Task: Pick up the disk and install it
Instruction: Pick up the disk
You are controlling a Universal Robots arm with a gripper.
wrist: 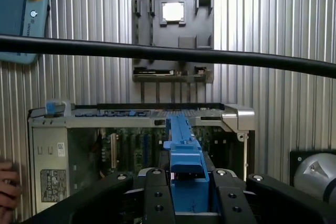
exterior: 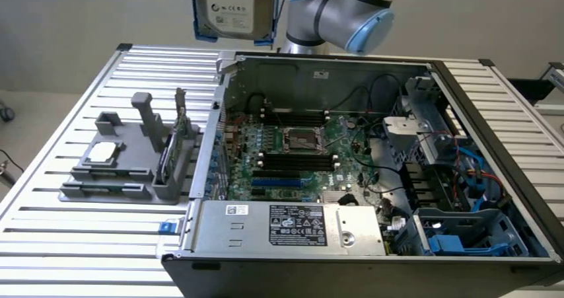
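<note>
The disk (exterior: 234,7) hangs in the air, well above the counter (exterior: 79,238) and just over the far rim of the open computer case (exterior: 326,73). It stands on edge, with its white label facing the room and the blue carrier frame running down both sides. In the wrist view the disk (wrist: 181,135) shows edge-on, a narrow blue strip reaching out over the case. The end effector (wrist: 186,174) is clenched on it, with a black finger (wrist: 156,192) pressed against each side of the frame.

Beside the disk, toward the exterior view's right, is the pale blue and grey elbow of the arm (exterior: 348,10).

Below, the case lies on its side with its cover off and the green motherboard (exterior: 295,152) exposed. The grey labelled power-supply box (exterior: 282,228) sits along the near edge. Blue plastic drive bays (exterior: 458,238) fill the near corner toward the exterior view's right.

On the slatted counter, to the exterior view's left of the case, sits a grey holder block (exterior: 115,179). A small silver processor chip (exterior: 103,152) lies in one of its pockets, and a card (exterior: 181,133) stands on edge at the side nearest the case.

The wrist view also takes in a black cable (wrist: 168,53), a teal control pendant (wrist: 18,19) with a red button, and a person's hand (wrist: 6,187) resting near the end of the case.
</note>
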